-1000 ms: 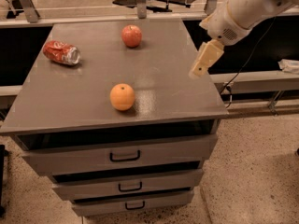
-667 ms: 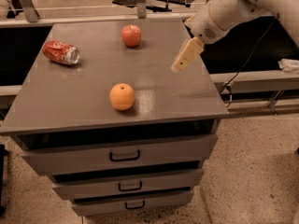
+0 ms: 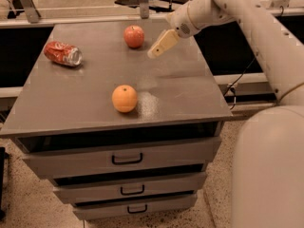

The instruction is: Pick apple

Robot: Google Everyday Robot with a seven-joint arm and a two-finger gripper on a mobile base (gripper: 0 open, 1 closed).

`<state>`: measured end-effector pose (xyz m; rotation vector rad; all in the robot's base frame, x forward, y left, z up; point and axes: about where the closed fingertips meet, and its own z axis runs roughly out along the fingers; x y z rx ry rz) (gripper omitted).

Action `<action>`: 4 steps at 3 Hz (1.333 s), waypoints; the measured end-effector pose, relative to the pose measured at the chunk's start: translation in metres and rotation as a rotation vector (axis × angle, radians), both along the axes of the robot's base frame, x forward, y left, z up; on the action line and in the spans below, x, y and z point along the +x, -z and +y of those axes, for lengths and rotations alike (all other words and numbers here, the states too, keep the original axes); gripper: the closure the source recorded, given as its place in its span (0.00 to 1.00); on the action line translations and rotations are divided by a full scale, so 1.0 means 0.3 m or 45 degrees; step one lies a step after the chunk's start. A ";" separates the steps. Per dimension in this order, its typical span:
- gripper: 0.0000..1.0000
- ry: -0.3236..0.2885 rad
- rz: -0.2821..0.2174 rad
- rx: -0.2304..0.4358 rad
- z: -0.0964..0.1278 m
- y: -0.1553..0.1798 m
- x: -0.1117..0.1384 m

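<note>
We see a matt grey top [image 3: 180,89] with a dull sheen beside the orange [image 3: 124,98]. The apple [image 3: 134,36] looks smooth and faintly glossy, the can [image 3: 62,53] crumpled shiny metal. The gripper [image 3: 154,52], above the top just right of the apple, looks like matt tan plastic. The arm [image 3: 266,27] is smooth and white.

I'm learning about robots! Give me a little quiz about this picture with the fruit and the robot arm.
1. True or false: the gripper, hovering beside the apple, holds the orange.
2. Which sits nearest the front edge of the table? A apple, B orange, C crushed can.
3. How many drawer handles show?
Key: 1 false; 2 B; 3 three.
</note>
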<state>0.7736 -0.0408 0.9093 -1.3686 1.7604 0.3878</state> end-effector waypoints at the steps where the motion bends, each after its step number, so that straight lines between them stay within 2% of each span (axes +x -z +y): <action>1: 0.00 0.054 0.002 0.100 0.064 0.020 0.113; 2: 0.00 0.190 0.018 0.174 0.100 0.045 0.211; 3: 0.00 0.290 0.076 0.255 0.156 0.086 0.266; 4: 0.00 0.316 0.121 0.328 0.225 0.107 0.295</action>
